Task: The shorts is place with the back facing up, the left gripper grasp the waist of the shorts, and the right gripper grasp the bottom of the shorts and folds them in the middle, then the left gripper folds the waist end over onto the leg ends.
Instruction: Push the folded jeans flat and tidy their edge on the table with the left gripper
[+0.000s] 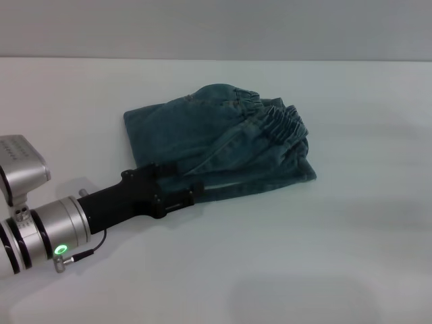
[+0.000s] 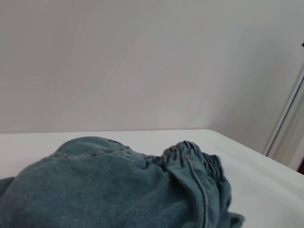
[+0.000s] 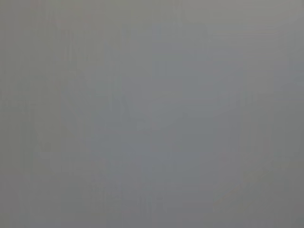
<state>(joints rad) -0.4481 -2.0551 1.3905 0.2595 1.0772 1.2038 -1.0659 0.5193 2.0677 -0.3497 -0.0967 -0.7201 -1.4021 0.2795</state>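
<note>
Folded denim shorts point(image 1: 216, 138) lay mid-table point(image 1: 351, 256), ruffled waist point(image 1: 280, 121) toward the far right. The left gripper point(image 1: 192, 191) met their near-left edge, shorts lying beyond it; its fingers were open. The right gripper was out of view.

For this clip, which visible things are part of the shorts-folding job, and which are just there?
Part of the job:
- the shorts, lying folded up, with the waist of the shorts on top at the robot's right
- the left gripper, low at the near edge of the denim

Just there:
- the table
- the right gripper is not in view; its wrist view shows only blank grey
</note>
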